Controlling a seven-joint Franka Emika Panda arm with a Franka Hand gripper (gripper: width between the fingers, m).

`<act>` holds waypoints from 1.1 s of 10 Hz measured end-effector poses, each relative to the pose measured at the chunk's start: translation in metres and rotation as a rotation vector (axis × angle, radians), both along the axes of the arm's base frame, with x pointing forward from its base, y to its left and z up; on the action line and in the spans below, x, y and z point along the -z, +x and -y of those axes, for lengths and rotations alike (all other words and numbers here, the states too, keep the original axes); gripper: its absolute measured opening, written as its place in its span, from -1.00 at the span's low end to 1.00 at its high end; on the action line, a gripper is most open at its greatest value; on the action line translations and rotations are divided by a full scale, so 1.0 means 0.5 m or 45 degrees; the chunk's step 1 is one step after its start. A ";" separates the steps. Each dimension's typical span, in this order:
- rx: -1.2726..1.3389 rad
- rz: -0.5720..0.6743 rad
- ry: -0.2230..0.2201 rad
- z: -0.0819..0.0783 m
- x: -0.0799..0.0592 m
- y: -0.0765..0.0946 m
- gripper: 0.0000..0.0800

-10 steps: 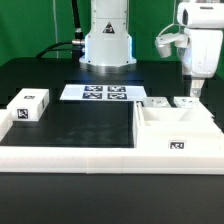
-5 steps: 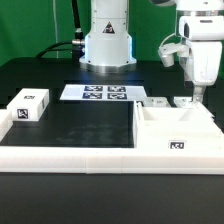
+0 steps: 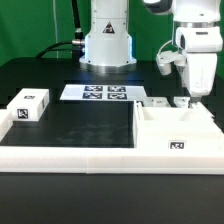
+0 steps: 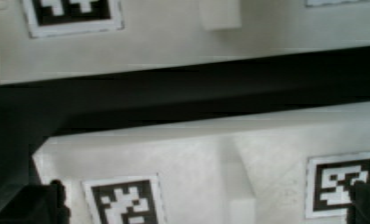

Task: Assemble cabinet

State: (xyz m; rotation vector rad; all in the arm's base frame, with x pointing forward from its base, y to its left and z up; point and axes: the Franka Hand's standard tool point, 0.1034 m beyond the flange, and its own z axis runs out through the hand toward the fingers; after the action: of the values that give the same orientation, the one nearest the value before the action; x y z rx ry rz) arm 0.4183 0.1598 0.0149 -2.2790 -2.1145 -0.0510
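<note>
The cabinet box (image 3: pixel 160 140) is a large open white box with a tag on its front wall, at the exterior view's right. Two flat white door panels (image 3: pixel 155 102) (image 3: pixel 188 101) lie just behind it. My gripper (image 3: pixel 192 96) hangs low over the right panel. In the wrist view a tagged white panel (image 4: pixel 235 160) lies between my dark fingers (image 4: pixel 40 205), which stand wide apart. The gripper (image 4: pixel 208 205) is open and holds nothing. Another tagged white piece (image 4: pixel 164 40) lies beyond a dark gap.
The marker board (image 3: pixel 95 93) lies in front of the robot base (image 3: pixel 107 40). A small tagged white block (image 3: pixel 28 105) sits at the exterior view's left. A long white L-shaped rail (image 3: pixel 90 156) runs along the front of the black mat.
My gripper has moved down, closer to the right door panel. The parts have not moved.
</note>
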 end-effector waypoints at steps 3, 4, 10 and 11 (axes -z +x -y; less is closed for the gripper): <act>0.011 -0.007 0.000 -0.001 0.005 -0.002 0.72; 0.012 -0.008 0.000 -0.001 0.006 -0.003 0.26; 0.012 -0.008 0.000 -0.001 0.006 -0.003 -0.83; 0.012 -0.009 0.000 0.000 0.006 -0.003 -0.83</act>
State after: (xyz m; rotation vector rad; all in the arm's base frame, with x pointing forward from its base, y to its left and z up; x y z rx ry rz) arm 0.4168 0.1601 0.0119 -2.2862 -2.1007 -0.0432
